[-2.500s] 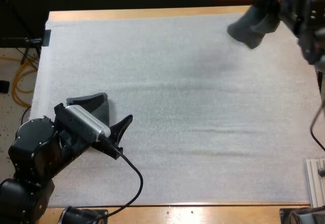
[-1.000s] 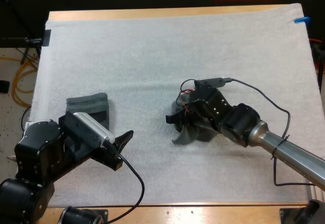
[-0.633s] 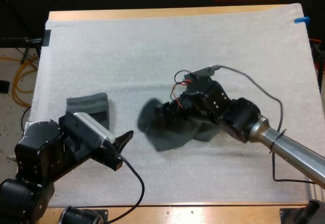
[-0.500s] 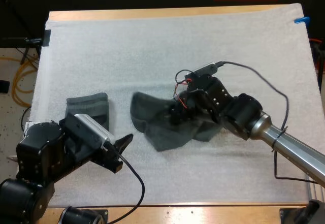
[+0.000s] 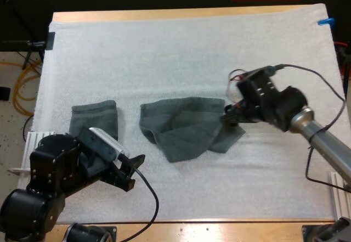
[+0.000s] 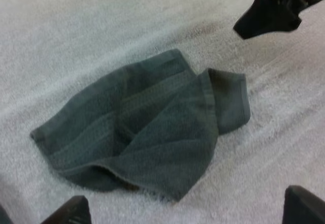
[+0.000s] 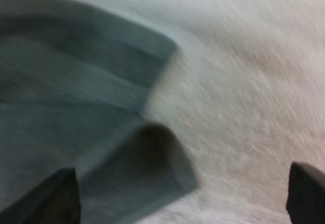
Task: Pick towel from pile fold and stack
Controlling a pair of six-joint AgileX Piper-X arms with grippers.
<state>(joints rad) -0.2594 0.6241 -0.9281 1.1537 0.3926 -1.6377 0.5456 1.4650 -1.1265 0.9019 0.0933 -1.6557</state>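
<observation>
High view. Item 1: crumpled dark grey-green towel [image 5: 184,128], lying loosely spread at the middle of the white fuzzy cloth [image 5: 164,61], which covers the wooden table [image 5: 164,14]. Item 2: folded dark grey-green towel [image 5: 96,116], flat on the white cloth's left part, apart from item 1, its near edge hidden under the left arm. Left gripper [image 5: 130,172]: high over bare white cloth, just beside the folded towel's near right corner, well short of the crumpled towel. Right gripper [image 5: 229,116]: at the crumpled towel's right edge, over its turned-up corner.

Left wrist view. Own black fingers [image 6: 66,214] stand wide apart, clear of any towel. The crumpled towel lies ahead on the white cloth, one corner folded back on itself. The other arm's gripper hangs above the white cloth just beyond that corner.

Right wrist view. Own fingers [image 7: 56,193] stand apart, pressing on nothing. The crumpled towel's doubled corner lies below, one finger over the towel, the other over bare white cloth.
</observation>
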